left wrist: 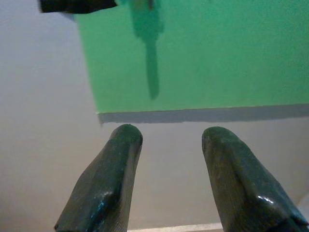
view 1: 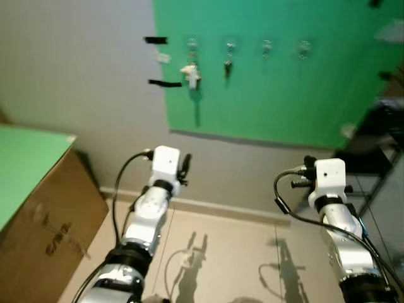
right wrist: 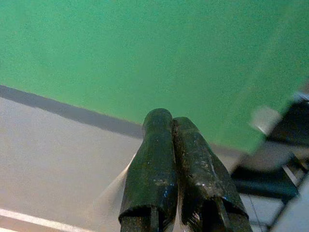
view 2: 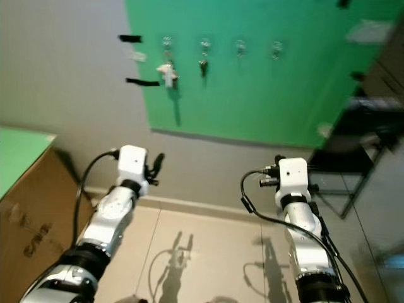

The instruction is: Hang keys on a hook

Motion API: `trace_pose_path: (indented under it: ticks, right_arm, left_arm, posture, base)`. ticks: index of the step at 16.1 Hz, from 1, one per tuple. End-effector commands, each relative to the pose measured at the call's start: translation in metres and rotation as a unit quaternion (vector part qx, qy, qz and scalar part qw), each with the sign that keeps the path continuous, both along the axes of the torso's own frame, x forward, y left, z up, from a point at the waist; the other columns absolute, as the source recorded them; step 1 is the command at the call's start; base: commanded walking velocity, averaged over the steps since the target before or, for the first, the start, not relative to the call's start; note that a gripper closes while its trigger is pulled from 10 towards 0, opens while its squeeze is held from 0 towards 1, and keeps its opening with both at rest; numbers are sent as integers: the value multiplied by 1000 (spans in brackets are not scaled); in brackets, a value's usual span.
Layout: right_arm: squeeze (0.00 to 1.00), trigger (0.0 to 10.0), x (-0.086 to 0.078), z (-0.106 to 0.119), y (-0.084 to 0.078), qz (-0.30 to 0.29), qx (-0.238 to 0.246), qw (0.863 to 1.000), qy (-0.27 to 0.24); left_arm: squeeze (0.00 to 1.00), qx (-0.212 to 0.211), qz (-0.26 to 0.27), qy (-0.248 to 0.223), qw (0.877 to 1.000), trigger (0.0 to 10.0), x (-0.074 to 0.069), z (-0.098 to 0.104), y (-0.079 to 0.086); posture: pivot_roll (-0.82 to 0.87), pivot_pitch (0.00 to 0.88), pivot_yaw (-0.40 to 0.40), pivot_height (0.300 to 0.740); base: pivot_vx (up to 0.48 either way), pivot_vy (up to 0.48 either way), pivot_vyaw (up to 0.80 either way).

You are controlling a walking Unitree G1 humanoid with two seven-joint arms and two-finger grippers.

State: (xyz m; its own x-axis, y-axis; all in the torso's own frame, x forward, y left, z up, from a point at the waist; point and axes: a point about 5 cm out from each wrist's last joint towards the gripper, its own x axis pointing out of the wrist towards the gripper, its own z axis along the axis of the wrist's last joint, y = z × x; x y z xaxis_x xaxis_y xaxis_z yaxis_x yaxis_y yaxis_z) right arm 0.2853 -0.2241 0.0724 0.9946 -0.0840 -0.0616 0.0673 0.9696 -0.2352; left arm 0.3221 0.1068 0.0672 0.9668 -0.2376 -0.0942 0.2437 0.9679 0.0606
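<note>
Keys [view 1: 191, 76] hang on green board [view 1: 284, 95]; left gripper [left wrist: 166, 140] parted, empty.

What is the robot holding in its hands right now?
Nothing. The left tool is open with only wall between its fingers, and the right tool is shut on nothing. Keys already hang on a hook.

Open air before the hooks
Two right hooks [view 1: 267, 47] bare; keys [view 1: 191, 76] fill the left two; box [view 1: 44, 208] crowds left, rack [view 1: 379, 151] right.
</note>
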Motion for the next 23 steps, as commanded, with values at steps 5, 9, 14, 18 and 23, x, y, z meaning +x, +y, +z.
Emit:
trace_pose_path:
  ticks: [5, 9, 14, 18, 23]
  right_arm:
    - [0, 10000, 15, 31, -1, 86, 49, 995, 5]
    - [0, 10000, 22, 83, 7, 236, 85, 968, 14]
    - [0, 10000, 15, 108, 19, 313, 118, 942, 38]
    - [0, 10000, 9, 120, 27, 356, 136, 923, 54]
    - [0, 10000, 23, 121, 21, 289, 92, 952, 43]
  left_arm:
    - [0, 13, 2, 31, 999, 10000, 3, -7, 10]
    - [0, 84, -145, 33, 985, 10000, 10, 2, 6]
    - [0, 118, -282, 9, 952, 10000, 13, 24, 2]
    - [0, 99, -373, 6, 922, 10000, 9, 42, 0]
    - [0, 60, -355, 12, 933, 10000, 12, 50, 3]
  posture:
    - [-209, 0, 20, 728]
    - [-202, 0, 15, 728]
    - [-202, 0, 18, 728]
    - [-201, 0, 19, 728]
    - [-198, 0, 27, 728]
  base:
    - [134, -161, 444]
    - [0, 0, 0]
    - [0, 0, 0]
    - [0, 0, 0]
    - [0, 0, 0]
